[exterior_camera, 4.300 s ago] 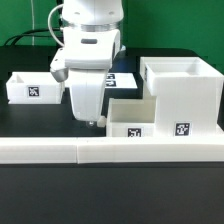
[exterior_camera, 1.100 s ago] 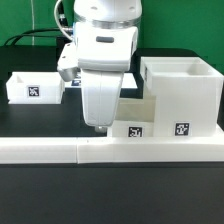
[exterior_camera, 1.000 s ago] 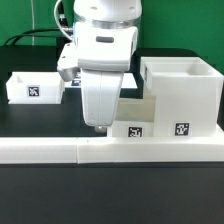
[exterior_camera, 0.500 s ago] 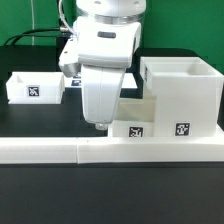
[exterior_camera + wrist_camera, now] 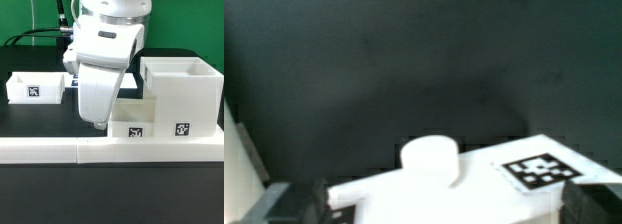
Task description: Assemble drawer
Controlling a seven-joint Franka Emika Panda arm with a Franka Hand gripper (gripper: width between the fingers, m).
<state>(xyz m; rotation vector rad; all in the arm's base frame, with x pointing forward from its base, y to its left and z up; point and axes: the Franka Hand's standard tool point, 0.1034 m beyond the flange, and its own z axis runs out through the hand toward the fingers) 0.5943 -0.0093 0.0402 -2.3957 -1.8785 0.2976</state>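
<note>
Logged gripper, tilted, tips low at the 9 o'clock end of the middle tray. Found jaws wide open, but could not tell any grasp: saw in the wrist view only two dark fingertips near the tray's white knob and tag. Found drawer housing at 3 o'clock of that tray, just beside it; second tray at 9 o'clock, well apart. Noted wall strip at 6 o'clock, on black table.
</note>
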